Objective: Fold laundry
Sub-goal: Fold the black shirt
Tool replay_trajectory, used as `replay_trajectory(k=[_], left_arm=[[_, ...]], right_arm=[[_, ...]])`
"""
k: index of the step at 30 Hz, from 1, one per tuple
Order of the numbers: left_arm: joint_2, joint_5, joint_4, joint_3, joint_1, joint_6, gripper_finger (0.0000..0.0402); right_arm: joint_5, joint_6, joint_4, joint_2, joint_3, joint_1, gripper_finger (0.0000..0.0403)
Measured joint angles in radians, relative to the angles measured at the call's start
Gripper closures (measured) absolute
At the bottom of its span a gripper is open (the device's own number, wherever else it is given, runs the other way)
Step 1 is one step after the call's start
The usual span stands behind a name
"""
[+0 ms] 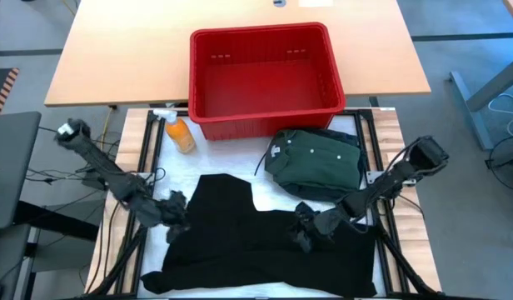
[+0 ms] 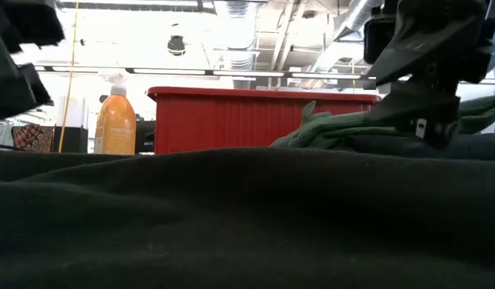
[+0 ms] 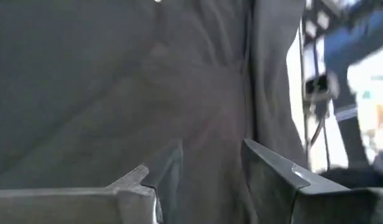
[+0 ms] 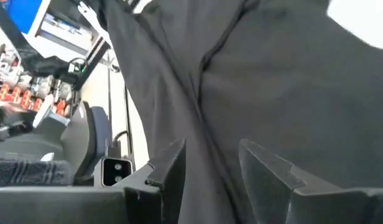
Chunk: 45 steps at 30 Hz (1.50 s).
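A black garment (image 1: 256,250) lies spread over the near half of the table, and it fills the foreground of the low view (image 2: 247,217). Behind it on the right, a green buttoned shirt (image 1: 315,162) lies folded on the table. My left gripper (image 1: 177,208) hovers at the black garment's left edge. It is open, with dark cloth showing beyond its fingers (image 3: 210,149). My right gripper (image 1: 305,227) is over the garment's right part. It is also open, with the cloth showing through the gap (image 4: 211,149). I see no cloth pinched in either gripper.
A red plastic basket (image 1: 261,33) stands at the far middle, just behind the green shirt. An orange spray bottle (image 1: 180,133) stands left of the basket. White table covering (image 1: 215,158) shows between the bottle and the black garment.
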Motion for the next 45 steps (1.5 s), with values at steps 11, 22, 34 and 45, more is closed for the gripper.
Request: replay_trajectory(k=[11,22,34,45], left_arm=[[0.44,0.226,0.091,0.003,0.285,0.167,0.0312],[0.458,0.16,-0.068,0.008,0.531,0.256,0.0393],[0.246,0.077,-0.43,-0.002,0.704,0.223,0.0401],[0.08,0.071,-0.607,-0.003,0.711,0.165,0.0401]], right_arm=[[-0.059,0.214,-0.002,0.164,0.048,0.036,0.0227],[-0.056,0.265,-0.075,0.156,0.048,0.025,0.0229],[0.011,0.153,-0.284,-0.061,0.056,-0.022,0.0298],[0.032,0.331,-0.783,-0.112,0.111,0.096,0.0345]])
